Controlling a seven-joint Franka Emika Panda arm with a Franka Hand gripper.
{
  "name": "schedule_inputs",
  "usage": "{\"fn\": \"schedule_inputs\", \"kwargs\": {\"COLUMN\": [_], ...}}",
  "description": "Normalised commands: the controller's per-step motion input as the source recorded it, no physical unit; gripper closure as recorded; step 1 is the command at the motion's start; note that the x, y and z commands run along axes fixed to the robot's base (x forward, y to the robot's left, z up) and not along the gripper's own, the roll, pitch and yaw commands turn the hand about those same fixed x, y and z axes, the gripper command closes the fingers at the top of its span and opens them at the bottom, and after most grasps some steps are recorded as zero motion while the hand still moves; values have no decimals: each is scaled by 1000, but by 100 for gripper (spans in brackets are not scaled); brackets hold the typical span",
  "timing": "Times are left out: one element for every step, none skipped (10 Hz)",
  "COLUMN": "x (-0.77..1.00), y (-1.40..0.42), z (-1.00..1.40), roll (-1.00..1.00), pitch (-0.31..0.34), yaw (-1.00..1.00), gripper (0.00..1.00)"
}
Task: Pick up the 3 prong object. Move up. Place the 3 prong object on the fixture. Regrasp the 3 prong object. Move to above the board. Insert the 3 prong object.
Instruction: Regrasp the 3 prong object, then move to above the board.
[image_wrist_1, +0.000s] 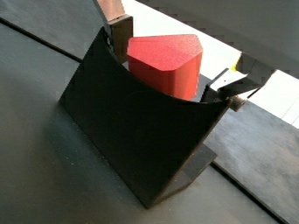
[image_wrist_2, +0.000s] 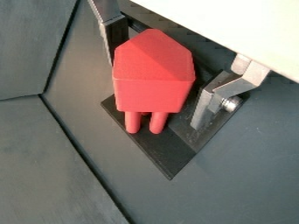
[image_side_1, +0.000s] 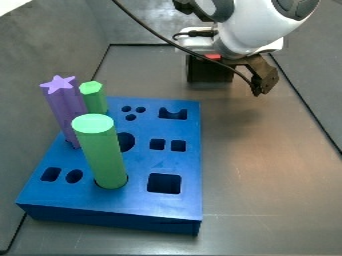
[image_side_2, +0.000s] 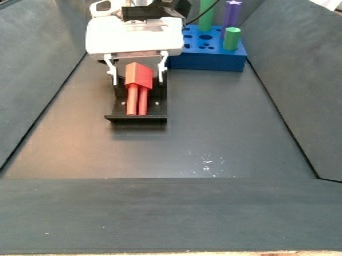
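floor: dark, walled bin
board (image_side_1: 120, 160): blue, apart
peg (image_side_2: 138, 86): red, on fixture (image_side_2: 138, 114)
gripper (image_side_2: 135, 62): fingers (image_wrist_2: 211, 101) wide, straddling peg w/o touching

red 3 prong object (image_wrist_2: 152, 74) — dark fixture (image_wrist_1: 128, 131)

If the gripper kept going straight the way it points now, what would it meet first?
Probably the 3 prong object lying on the fixture; the gripper already has its jaws on either side of it.
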Motion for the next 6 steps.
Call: {"fn": "schedule_inputs", "kwargs": {"x": [11, 12, 12, 0, -115, -115], "y": [-2, -1, -1, 0, -24, -25], "z": [-175, -174, -174, 0, 1000, 1000], "roll": [50, 50, 50, 0, -73, -79], "pitch": [12, 12, 12, 0, 398, 397], "yaw": [5, 8, 9, 0, -116, -106], "gripper": [0, 0, 0, 100, 100, 100]}}
